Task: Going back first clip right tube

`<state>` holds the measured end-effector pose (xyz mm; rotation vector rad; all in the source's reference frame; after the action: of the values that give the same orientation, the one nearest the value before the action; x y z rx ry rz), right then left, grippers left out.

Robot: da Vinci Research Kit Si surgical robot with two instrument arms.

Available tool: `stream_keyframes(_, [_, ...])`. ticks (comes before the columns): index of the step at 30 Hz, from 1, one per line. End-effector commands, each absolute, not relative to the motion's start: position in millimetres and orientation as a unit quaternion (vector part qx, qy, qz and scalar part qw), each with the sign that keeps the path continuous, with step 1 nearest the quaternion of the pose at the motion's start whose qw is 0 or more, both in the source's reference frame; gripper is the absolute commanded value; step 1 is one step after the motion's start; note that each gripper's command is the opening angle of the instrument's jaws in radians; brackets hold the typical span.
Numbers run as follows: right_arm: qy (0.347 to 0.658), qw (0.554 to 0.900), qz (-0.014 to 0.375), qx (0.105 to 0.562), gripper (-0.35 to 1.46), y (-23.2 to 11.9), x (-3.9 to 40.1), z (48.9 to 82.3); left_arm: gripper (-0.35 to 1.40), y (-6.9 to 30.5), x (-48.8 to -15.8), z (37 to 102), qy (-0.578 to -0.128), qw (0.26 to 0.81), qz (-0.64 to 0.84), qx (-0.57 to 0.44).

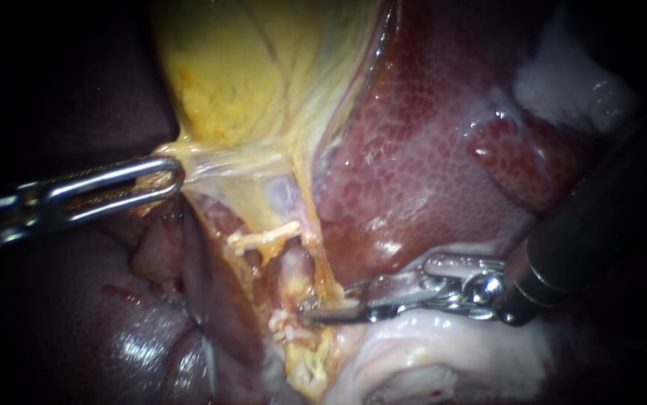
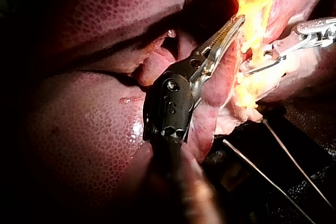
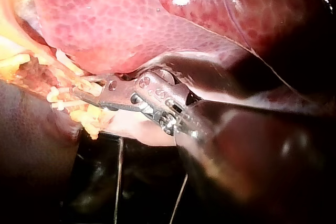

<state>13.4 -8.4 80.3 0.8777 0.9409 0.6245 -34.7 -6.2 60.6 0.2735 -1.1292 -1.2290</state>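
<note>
Clip (image 1: 263, 238) on tube (image 1: 293, 274) (right instrument (image 1: 316, 309) below)

My left instrument (image 1: 167, 178) is bright polished metal, its jaws finely ridged. My right instrument (image 1: 316, 309) has a shiny metal tip on a dark, smooth, glossy shaft. The liver (image 1: 428, 150) at upper right looks wet, glossy and finely mottled. The gallbladder (image 1: 248, 67) is smooth and duller, under a thin glistening membrane.

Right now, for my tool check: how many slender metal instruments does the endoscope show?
2. The left instrument grips yellow tissue below the gallbladder; the right instrument lies below the red liver.
</note>
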Motion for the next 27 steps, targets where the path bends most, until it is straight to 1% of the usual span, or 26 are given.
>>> stream_keyframes(1, [0.431, 0.755, 0.286, 0.402, -0.35, -8.4, 13.4, 80.3, -0.35, -6.2, -34.7, 60.6, -0.499, 0.663, -0.544, 0.121])
stream_keyframes(12, [0.431, 0.755, 0.286, 0.403, -0.35, -8.4, 13.4, 80.2, -0.35, -6.2, -34.7, 60.6, -0.499, 0.663, -0.544, 0.121])
stream_keyframes(13, [0.431, 0.755, 0.286, 0.403, -0.19, -8.5, 13.4, 80.1, -0.35, -6.2, -34.7, 60.6, -0.499, 0.663, -0.544, 0.121])
stream_keyframes(14, [0.433, 0.754, 0.286, 0.403, 0.02, -8.5, 13.5, 80.1, -0.35, -6.2, -34.7, 60.6, -0.499, 0.663, -0.544, 0.121])
stream_keyframes(16, [0.446, 0.756, 0.271, 0.395, 0.36, -8.5, 13.7, 80.0, -0.35, -6.2, -34.7, 60.6, -0.499, 0.663, -0.544, 0.121])
stream_keyframes(18, [0.459, 0.759, 0.254, 0.386, 0.49, -8.5, 14.0, 79.8, -0.35, -6.2, -34.7, 60.6, -0.499, 0.663, -0.544, 0.121])
stream_keyframes(19, [0.469, 0.761, 0.242, 0.378, 0.53, -8.4, 14.2, 79.6, -0.35, -6.2, -34.7, 60.6, -0.499, 0.663, -0.544, 0.121])
stream_keyframes(22, [0.484, 0.768, 0.214, 0.361, 0.59, -8.2, 14.8, 79.2, -0.35, -6.2, -34.7, 60.6, -0.499, 0.663, -0.544, 0.121])
stream_keyframes(25, [0.493, 0.772, 0.196, 0.351, 0.59, -8.0, 15.0, 78.8, -0.35, -6.2, -34.7, 60.6, -0.499, 0.663, -0.544, 0.121])
stream_keyframes(27, [0.495, 0.772, 0.192, 0.349, 0.59, -8.0, 15.0, 78.7, -0.35, -6.2, -34.6, 60.6, -0.499, 0.663, -0.544, 0.121])
